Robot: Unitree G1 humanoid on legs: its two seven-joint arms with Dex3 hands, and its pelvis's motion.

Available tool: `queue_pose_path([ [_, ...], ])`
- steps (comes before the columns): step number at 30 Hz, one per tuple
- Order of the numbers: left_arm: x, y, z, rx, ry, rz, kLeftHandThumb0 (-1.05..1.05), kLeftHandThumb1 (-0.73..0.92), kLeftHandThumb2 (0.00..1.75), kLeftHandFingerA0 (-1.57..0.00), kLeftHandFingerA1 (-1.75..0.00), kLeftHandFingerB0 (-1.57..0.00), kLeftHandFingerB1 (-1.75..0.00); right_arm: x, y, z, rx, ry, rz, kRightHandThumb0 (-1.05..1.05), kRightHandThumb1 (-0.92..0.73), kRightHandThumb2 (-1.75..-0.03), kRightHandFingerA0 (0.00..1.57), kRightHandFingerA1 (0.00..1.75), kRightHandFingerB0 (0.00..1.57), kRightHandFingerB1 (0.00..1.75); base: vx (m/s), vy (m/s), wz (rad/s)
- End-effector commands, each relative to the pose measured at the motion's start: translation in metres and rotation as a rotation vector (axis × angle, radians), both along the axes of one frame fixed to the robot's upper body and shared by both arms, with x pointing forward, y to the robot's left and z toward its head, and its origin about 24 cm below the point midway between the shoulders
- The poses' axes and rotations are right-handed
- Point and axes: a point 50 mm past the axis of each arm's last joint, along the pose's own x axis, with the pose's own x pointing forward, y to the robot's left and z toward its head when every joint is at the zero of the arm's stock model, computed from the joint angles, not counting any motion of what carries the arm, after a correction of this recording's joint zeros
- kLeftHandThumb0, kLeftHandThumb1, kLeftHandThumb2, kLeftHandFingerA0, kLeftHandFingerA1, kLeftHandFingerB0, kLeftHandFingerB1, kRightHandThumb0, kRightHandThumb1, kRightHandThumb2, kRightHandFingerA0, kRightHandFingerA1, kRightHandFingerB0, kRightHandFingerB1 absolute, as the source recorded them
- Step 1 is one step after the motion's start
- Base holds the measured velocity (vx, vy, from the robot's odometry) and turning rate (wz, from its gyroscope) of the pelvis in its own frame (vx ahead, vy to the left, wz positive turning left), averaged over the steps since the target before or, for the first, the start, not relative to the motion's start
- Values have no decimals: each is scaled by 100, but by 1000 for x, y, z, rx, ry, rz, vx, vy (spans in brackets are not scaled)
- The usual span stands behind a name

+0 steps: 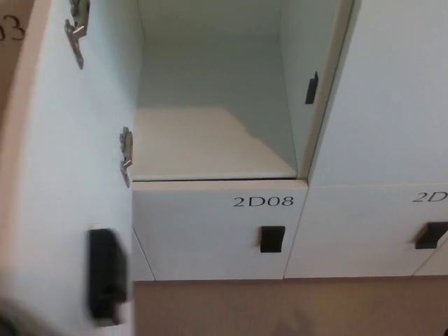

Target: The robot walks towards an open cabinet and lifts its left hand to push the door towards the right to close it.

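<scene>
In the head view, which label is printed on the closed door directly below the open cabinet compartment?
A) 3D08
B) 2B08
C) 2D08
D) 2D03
C: the closed door under the open compartment carries the black text 2D08 near its upper right corner, just above its black handle.

The open door point(63, 175) stands at nine o'clock, its lock box point(106, 275) low at seven. The empty compartment point(210, 140) lies at twelve, above the drawer front marked 2D08 point(217, 231). Closed fronts point(392, 105) sit at three.
</scene>
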Motion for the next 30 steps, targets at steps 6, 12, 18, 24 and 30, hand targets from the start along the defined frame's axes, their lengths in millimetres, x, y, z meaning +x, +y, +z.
queue_pose_path([
  [6, -184, -496, 211, 85, -747, -1946, -9, 82, 66, -77, -70, -52, -55, 13, -22, 15, -1, 94, -202, -48, -29, -63, 97, 56, 92, 55, 2, -3, 2],
  [12, -212, -483, 193, 85, -721, -2109, -6, 87, 65, -70, -67, -47, -55, 14, -13, 29, -189, -59, 191, -26, -73, -62, 69, 52, 58, 47, -4, -15, -6],
  [18, -202, -470, 164, 97, -657, -2052, -8, 87, 65, -73, -63, -52, -58, 8, -7, 26, -211, -45, 254, -24, -72, -60, 68, 57, 57, 48, 0, 0, 0],
  [24, -176, -462, 163, 84, -638, -1986, -8, 85, 66, -72, -66, -51, -60, 11, -5, 25, -225, -41, 280, -25, -73, -61, 71, 58, 57, 48, 0, 0, 0],
  [30, -126, -410, 132, 175, -556, -1825, -8, 85, 64, -73, -69, -52, -56, 11, -7, 24, -236, -24, 285, -22, -72, -60, 71, 62, 59, 50, 0, 0, 0],
])
